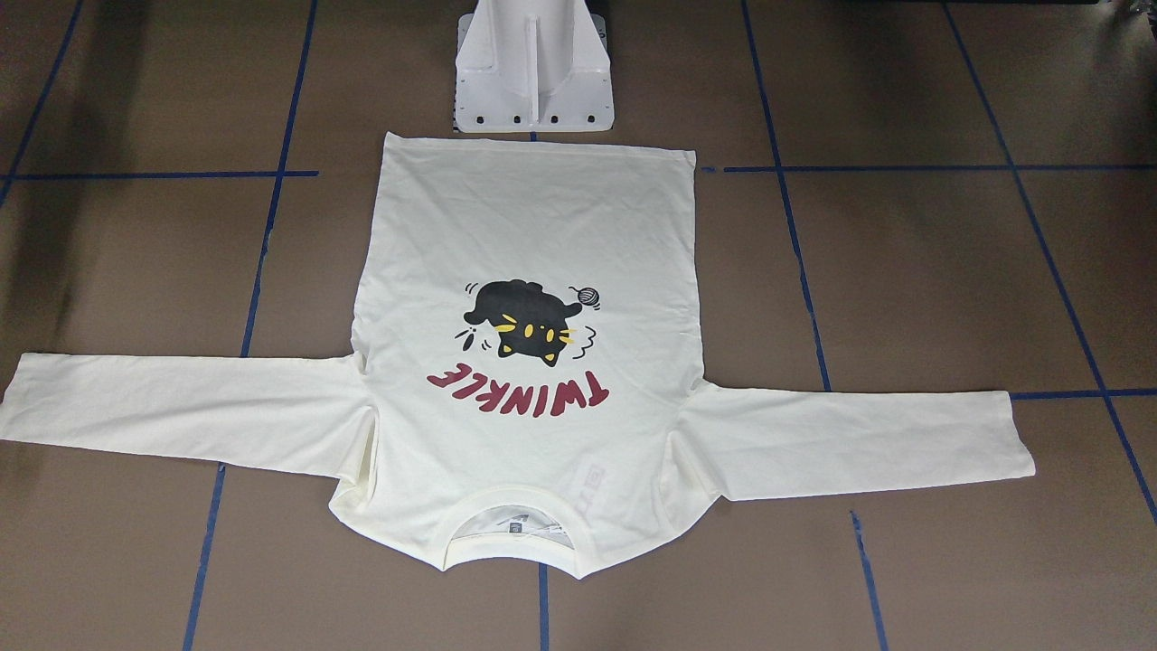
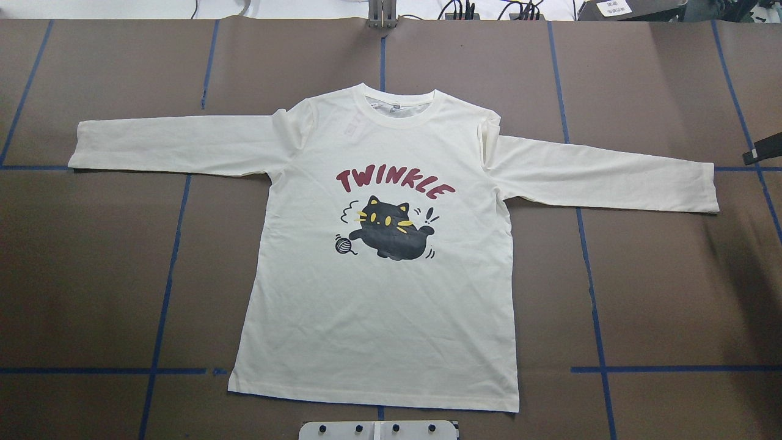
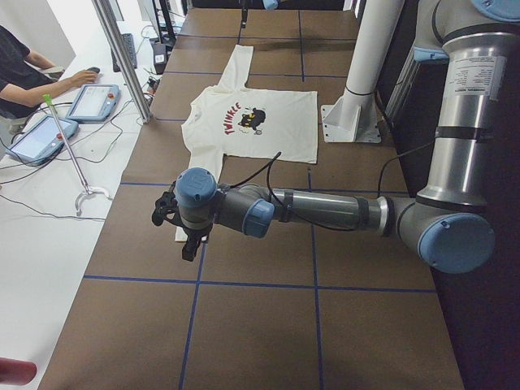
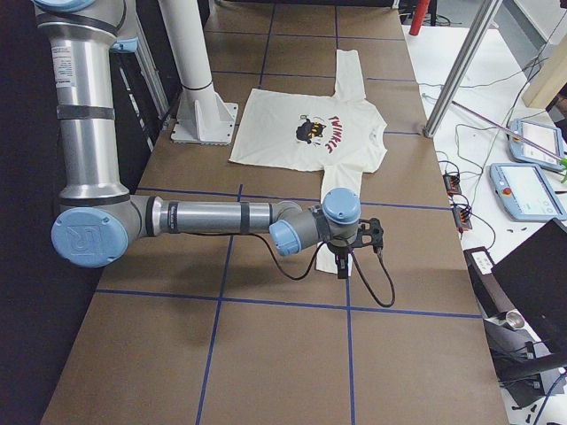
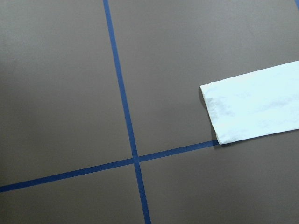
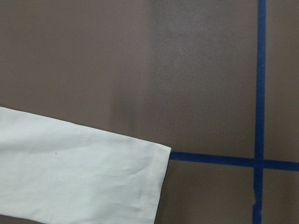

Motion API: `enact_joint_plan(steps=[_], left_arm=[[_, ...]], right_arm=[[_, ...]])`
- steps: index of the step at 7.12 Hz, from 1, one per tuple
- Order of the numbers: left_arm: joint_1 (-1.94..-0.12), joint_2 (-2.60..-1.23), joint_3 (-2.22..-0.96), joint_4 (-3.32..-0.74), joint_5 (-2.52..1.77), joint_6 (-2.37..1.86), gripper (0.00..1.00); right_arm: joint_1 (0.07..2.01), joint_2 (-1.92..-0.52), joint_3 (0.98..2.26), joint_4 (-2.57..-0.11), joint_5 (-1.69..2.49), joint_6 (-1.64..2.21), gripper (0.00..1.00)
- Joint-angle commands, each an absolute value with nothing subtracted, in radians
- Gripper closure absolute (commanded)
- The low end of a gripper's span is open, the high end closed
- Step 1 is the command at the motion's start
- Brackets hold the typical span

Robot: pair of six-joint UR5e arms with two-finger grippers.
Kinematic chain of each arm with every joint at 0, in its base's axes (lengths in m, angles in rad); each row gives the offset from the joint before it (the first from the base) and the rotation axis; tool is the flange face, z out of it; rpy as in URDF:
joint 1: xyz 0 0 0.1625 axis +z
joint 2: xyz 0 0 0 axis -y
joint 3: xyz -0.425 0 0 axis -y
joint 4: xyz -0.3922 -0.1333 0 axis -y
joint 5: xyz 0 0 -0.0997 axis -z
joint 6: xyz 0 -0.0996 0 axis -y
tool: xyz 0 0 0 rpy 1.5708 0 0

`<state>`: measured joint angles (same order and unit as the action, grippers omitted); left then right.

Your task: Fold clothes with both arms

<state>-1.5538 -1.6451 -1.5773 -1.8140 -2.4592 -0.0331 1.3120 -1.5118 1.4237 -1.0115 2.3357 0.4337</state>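
Note:
The cream long-sleeved T-shirt (image 1: 524, 226) lies flat, print up, both sleeves spread out sideways; it also shows in the overhead view (image 2: 379, 318). Its collar points away from the robot. My left gripper (image 3: 166, 215) hovers high past the left sleeve's cuff (image 5: 252, 109); no fingers show in its wrist view. My right gripper (image 4: 339, 258) hovers by the right sleeve's cuff (image 6: 84, 172). Only a black tip of it (image 2: 763, 151) reaches the overhead view's right edge. I cannot tell whether either gripper is open or shut.
The white pedestal base (image 1: 533, 63) stands just behind the shirt's hem. Blue tape lines (image 2: 165, 293) cross the brown table. An operator (image 3: 24, 73) sits at the far side with tablets (image 4: 523, 190); metal posts (image 3: 122, 57) stand along that edge.

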Motion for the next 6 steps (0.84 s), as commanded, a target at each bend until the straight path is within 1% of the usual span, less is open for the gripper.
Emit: enact_joint_plan(steps=[1, 4, 6], left_arm=[[-1.539, -1.646, -1.574, -1.818, -2.464, -0.051, 0.00], [-1.537, -1.646, -1.575, -1.818, -2.464, -0.048, 0.00], [-1.537, -1.646, -1.569, -1.819, -2.464, -0.045, 0.00]], right_arm=[[1.203, -1.461, 1.356, -1.005, 2.217, 0.463, 0.00], [1.172, -1.434, 1.287, -0.999, 2.229, 0.479, 0.00], [1.172, -1.433, 1.278, -1.000, 2.255, 0.480, 0.00]])
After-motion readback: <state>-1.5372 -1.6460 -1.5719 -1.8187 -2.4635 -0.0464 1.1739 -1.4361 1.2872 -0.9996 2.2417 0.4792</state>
